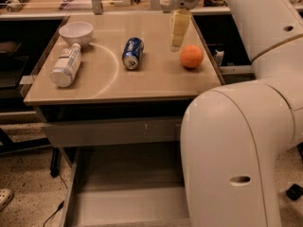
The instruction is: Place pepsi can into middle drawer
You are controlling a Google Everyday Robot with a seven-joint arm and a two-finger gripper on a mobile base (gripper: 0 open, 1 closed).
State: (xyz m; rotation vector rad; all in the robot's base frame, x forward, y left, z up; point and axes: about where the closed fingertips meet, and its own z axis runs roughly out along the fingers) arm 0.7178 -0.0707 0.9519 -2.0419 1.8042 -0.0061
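Note:
The pepsi can [133, 53] is blue with white lettering and lies on its side near the middle of the tan tabletop [118, 86]. My gripper [176, 42] hangs from above, pale and pointing down, over the table between the can and an orange [191, 56], slightly behind both. It holds nothing. The middle drawer [125, 188] is pulled out below the table, and its flat grey floor is bare. My white arm hides the drawer's right side.
A white bottle [66, 65] lies on its side at the table's left, with a white bowl [75, 32] behind it. A closed grey drawer front [104, 132] with pale scratches sits above the open drawer. My arm [241, 145] fills the right of the view.

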